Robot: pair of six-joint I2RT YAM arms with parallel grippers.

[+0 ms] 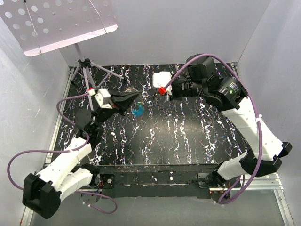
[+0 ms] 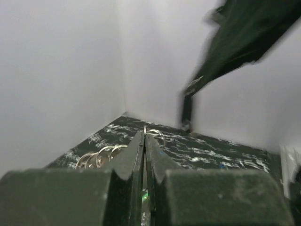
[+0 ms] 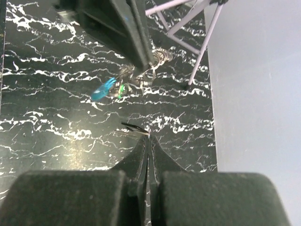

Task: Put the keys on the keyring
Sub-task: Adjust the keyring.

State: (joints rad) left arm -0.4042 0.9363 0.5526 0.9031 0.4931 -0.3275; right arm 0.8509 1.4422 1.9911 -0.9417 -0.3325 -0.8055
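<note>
Progress, by judgement: partly done. The left gripper (image 2: pixel 145 141) has its fingers pressed together on the keyring (image 2: pixel 161 135), whose thin wire loop stands out just beyond the fingertips; further wire loops (image 2: pixel 101 157) lie just beside them. In the right wrist view, the blue key (image 3: pixel 103 89) and the teal-green key (image 3: pixel 121 87) hang in one cluster directly under the left fingertips, touching the wire. Whether each is threaded fully on cannot be told.

The right gripper (image 3: pixel 148 141) is also pressed together, pinching a thin dark strip (image 3: pixel 134 127) at its tip. This may be a key seen edge-on; the view does not settle it. The cluster lies ahead of the right fingertips, apart from them.

Remaining: no yellow-orange key is visible in any view, so at least one key probably remains to be threaded on.
</note>
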